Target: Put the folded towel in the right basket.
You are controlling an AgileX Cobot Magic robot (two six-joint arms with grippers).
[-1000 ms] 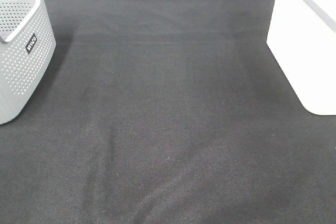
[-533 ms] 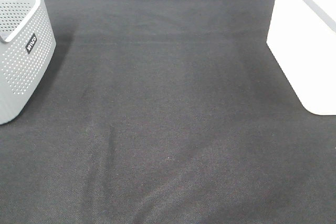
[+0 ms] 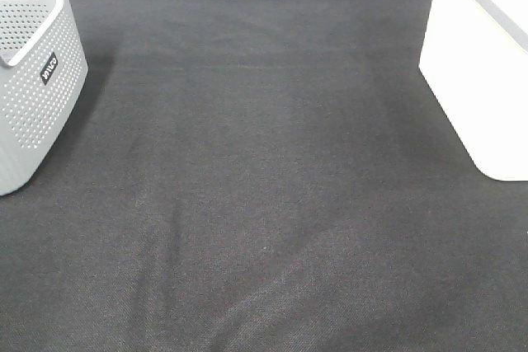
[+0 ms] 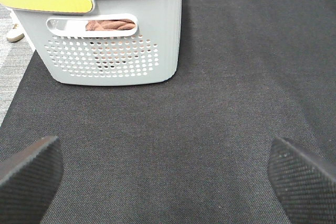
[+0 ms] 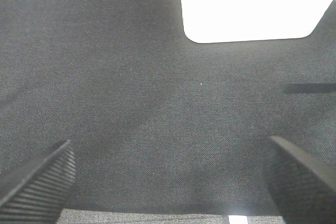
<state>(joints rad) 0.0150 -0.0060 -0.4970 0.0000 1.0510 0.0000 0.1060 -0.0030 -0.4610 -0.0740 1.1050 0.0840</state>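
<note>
Grey holed basket (image 4: pixel 113 45) holds brown towel (image 4: pixel 109 24) behind its handle slot; white basket (image 3: pixel 487 72) stands well apart across the dark cloth (image 3: pixel 264 204). My left claw (image 4: pixel 168 177) and right claw (image 5: pixel 168 179) both gape wide, holding nothing.

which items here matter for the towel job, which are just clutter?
Job:
- white basket, on the right
- left gripper, open
- right gripper, open
- cloth inside the grey basket; may be the towels, hard to tell

Bystanders:
- grey basket, on the left
- black mat
</note>
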